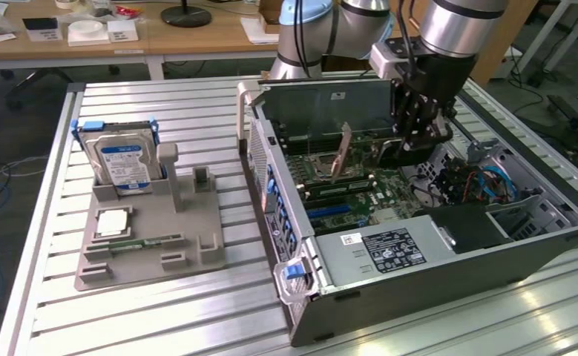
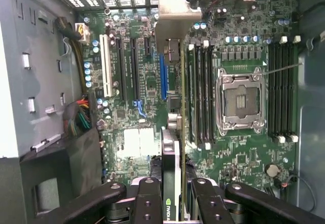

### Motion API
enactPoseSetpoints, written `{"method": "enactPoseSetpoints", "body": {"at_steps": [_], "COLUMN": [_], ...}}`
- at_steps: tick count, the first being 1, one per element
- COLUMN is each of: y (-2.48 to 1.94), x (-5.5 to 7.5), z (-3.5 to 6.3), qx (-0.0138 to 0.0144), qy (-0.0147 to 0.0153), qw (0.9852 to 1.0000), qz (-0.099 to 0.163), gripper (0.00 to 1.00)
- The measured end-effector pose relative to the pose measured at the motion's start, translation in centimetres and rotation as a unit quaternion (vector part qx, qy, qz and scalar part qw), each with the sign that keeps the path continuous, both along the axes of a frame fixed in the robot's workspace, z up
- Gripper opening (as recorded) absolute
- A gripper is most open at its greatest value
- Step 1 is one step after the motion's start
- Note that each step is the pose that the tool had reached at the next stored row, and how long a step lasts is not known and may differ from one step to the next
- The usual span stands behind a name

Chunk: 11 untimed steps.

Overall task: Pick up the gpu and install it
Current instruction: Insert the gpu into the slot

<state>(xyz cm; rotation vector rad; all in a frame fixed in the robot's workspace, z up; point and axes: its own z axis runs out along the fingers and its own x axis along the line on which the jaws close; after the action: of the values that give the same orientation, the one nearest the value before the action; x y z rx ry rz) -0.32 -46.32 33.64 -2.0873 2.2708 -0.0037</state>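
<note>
wrist view looks straight down past the gripper point(image 2: 175, 193) into the open computer case point(image 2: 30, 82). the jaws stand narrow, closed on the upper edge of the gpu point(image 2: 171, 150), which hangs edge-on between them over the motherboard point(image 2: 147, 82). the card's long axis runs straight away from the jaws, in line with the expansion slots. its silver bracket point(image 2: 175, 10) points at the vented rear wall of the case, and the jaws grip it at the end opposite the bracket.

what matters here, i'd say, is the sideways fit. the board's thin edge lies between the blue slot point(image 2: 163, 76) and the memory slots point(image 2: 200, 92), parallel to the blue one and just beside it rather than plainly over it. whether the card's lower edge touches any slot i cannot tell from where i stand.

in the exterior view the arm point(image 1: 452, 30) reaches down into the case, which lies on its side on the table point(image 1: 170, 311) toward the exterior view's right. the hard drive point(image 1: 120, 159) stands in its holder, well apart on the exterior view's left.
</note>
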Motion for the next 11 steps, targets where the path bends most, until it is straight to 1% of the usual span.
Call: {"method": "enactPoseSetpoints", "body": {"at_steps": [6,11], "y": [0.00,0.00], "x": [-0.83,-1.05], "z": [-0.46,-0.95], "qx": [0.0000,0.0000], "qy": [0.0000,0.0000], "qw": [1.0000,1.0000], "qz": [0.000,0.000], "gripper": [0.27,0.27]}}
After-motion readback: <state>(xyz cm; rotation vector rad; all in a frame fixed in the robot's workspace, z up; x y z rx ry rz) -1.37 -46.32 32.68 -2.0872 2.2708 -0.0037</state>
